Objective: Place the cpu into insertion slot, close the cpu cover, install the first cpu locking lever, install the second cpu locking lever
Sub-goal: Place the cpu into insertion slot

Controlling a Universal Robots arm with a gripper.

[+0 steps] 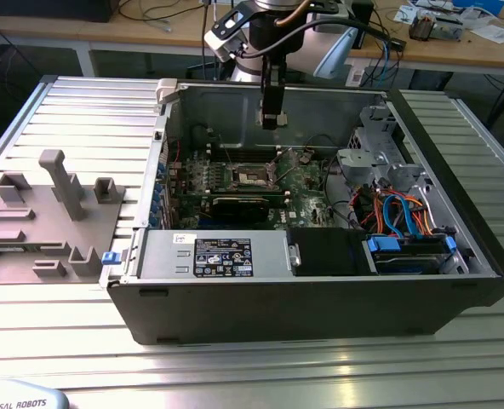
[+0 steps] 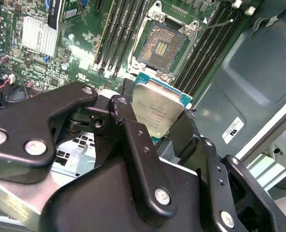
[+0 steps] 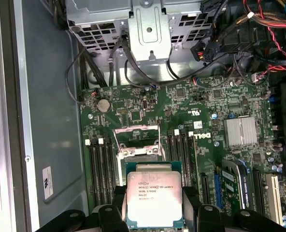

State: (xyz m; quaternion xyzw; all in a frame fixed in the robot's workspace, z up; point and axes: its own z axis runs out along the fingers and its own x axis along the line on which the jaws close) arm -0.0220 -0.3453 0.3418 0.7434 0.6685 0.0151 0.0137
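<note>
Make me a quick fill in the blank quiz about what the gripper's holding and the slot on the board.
1. The gripper is shut on the ___.
2. The slot is ___, with no chip in it.
3. The slot sits in a board coloured ___.
Missing words: cpu; empty; green.

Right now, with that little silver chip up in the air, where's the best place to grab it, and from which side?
By two opposite thin edges, probably, coming in from the sides. The cpu is a flat square, so its edges give parallel faces to pinch and both broad faces stay untouched. The gripper holds it that way.
</note>
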